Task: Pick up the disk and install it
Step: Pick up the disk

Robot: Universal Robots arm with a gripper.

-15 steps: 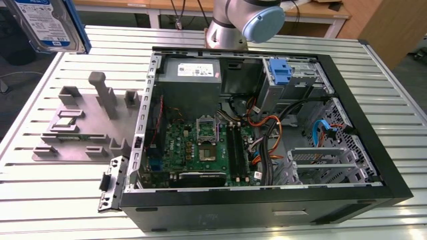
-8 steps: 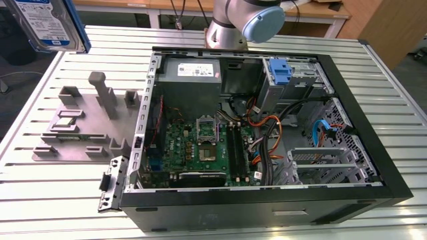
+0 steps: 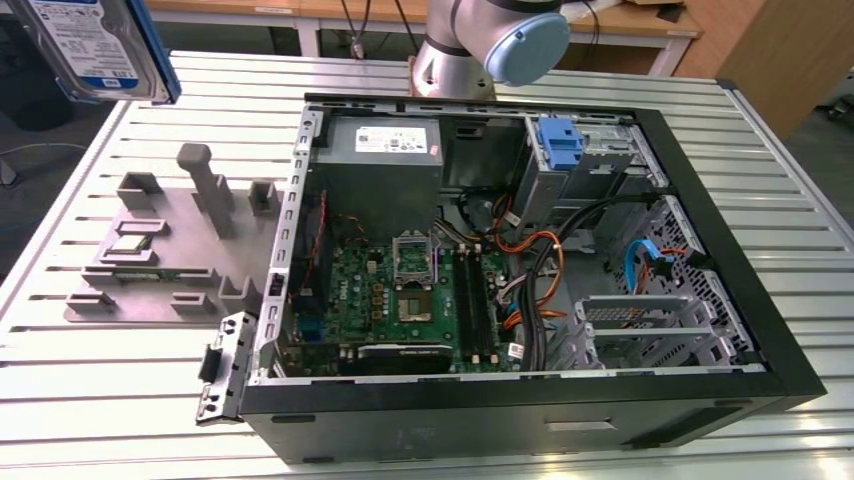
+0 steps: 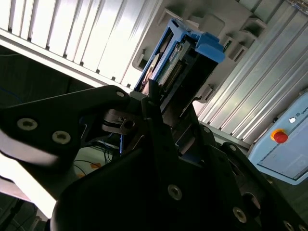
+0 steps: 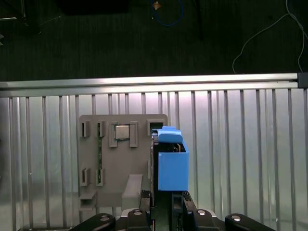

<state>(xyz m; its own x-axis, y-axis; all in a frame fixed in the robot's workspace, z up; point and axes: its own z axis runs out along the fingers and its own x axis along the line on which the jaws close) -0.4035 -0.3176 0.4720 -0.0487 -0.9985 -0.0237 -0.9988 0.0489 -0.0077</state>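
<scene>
The fingers (image 5: 186, 203) are clamping the disk (image 3: 96, 45), holding it up over the bench (image 3: 107, 380), at ten o'clock from the open computer case (image 3: 467, 425) in the exterior view.

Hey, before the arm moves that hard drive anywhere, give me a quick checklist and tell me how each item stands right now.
1. Disk gripped by the end effector: ok, held up in the air.
2. Disk clear of the grey fixture tray: ok, well above it.
3. Computer case open: ok, side panel off, inside exposed.
4. Silver drive cage free: ok, it looks empty in the exterior view.
5. Cables away from the cage: not ok, black and orange ones lie right beside it.
6. Disk seated square in the grip: cannot tell.
</scene>
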